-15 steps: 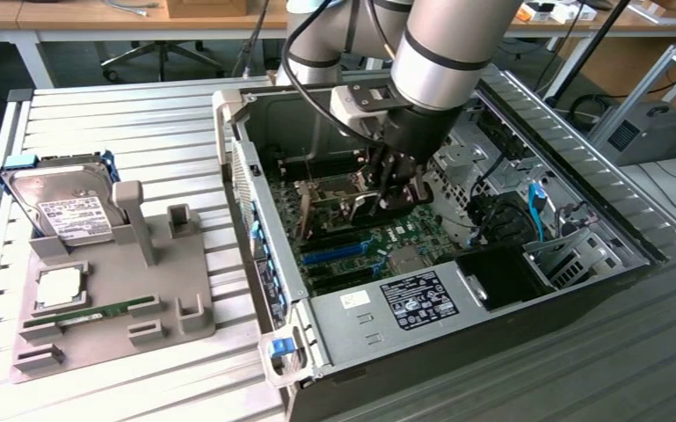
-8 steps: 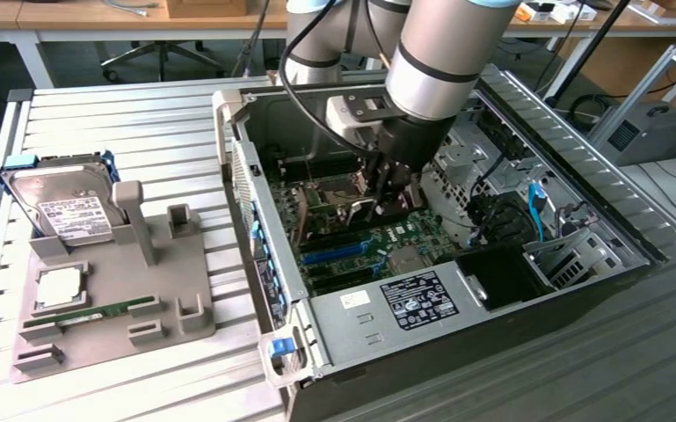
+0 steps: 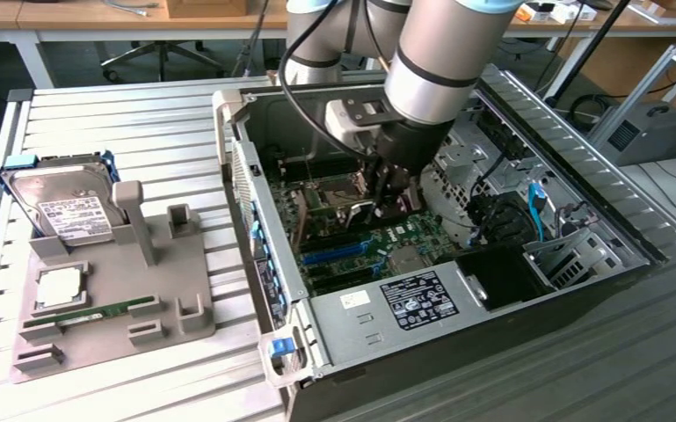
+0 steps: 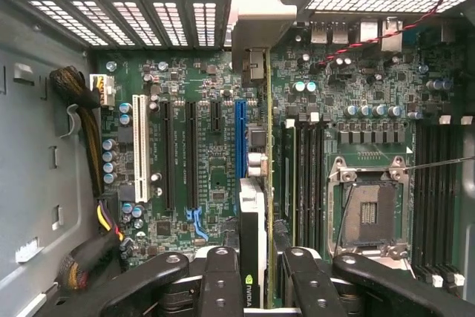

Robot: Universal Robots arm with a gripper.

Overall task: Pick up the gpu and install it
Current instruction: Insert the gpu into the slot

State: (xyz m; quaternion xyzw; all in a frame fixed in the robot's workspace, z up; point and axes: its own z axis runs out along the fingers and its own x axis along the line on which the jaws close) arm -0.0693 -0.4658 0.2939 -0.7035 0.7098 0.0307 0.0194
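Holding gpu [image 4: 254, 213] edge-on in tool [image 4: 260, 261], long axis along motherboard slots [image 4: 191, 154].

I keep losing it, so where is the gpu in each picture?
Exterior view: the gpu hangs under the end effector, inside the open computer case.
Wrist view: the gpu is seen edge-on, gripped by the end effector, alongside the blue slot.
Shared landmark: the CPU socket, close beside the gpu in both views.
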